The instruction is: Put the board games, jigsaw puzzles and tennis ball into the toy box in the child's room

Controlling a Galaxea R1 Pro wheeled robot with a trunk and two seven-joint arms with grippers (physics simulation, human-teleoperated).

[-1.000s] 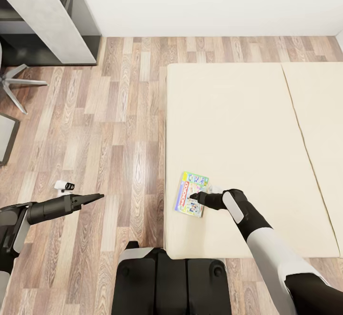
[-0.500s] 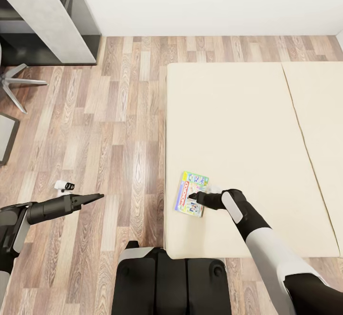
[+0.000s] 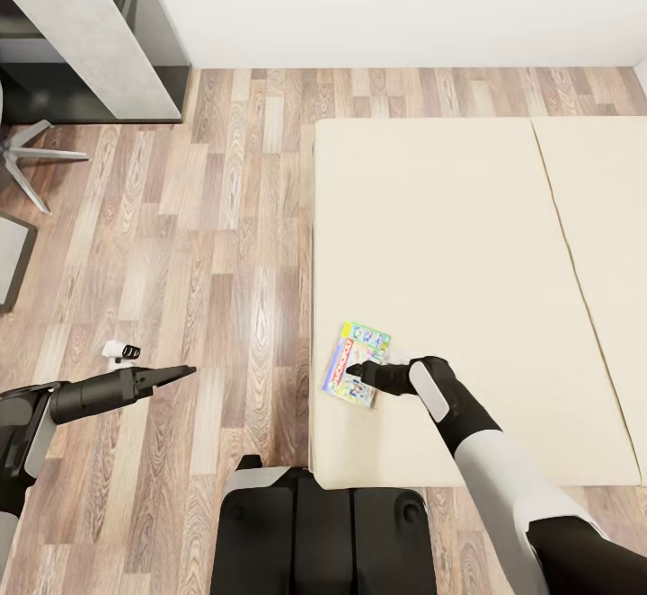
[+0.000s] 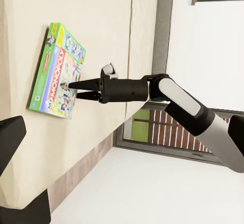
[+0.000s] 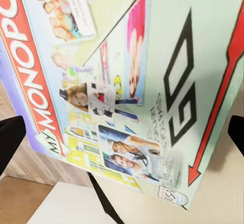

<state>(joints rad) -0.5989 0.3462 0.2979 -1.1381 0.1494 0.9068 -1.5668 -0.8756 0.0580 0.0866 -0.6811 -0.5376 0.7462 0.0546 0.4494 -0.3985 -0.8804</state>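
A green-edged Monopoly board game [image 3: 367, 343] lies flat on the beige bed [image 3: 449, 217], close to its left edge. My right gripper [image 3: 352, 368] reaches over the box with one fingertip over its top face and the other at its right edge. In the left wrist view the right gripper [image 4: 73, 90] has a small gap between its fingers, with nothing held between them. The right wrist view looks at an angle onto the box lid [image 5: 127, 82], one finger [image 5: 10, 137] at each side of the view. My left gripper [image 3: 187, 369] hovers over the wooden floor, left of the bed, holding nothing.
A grey desk [image 3: 81, 29] stands at the far left against the white wall. Chair legs [image 3: 27, 159] spread out below it. A small white object [image 3: 119, 350] lies on the floor near my left gripper. My dark base [image 3: 323, 532] stands at the bed's near corner.
The board game has slid and turned slightly toward the bed's left edge under my right gripper. The left arm has not moved.
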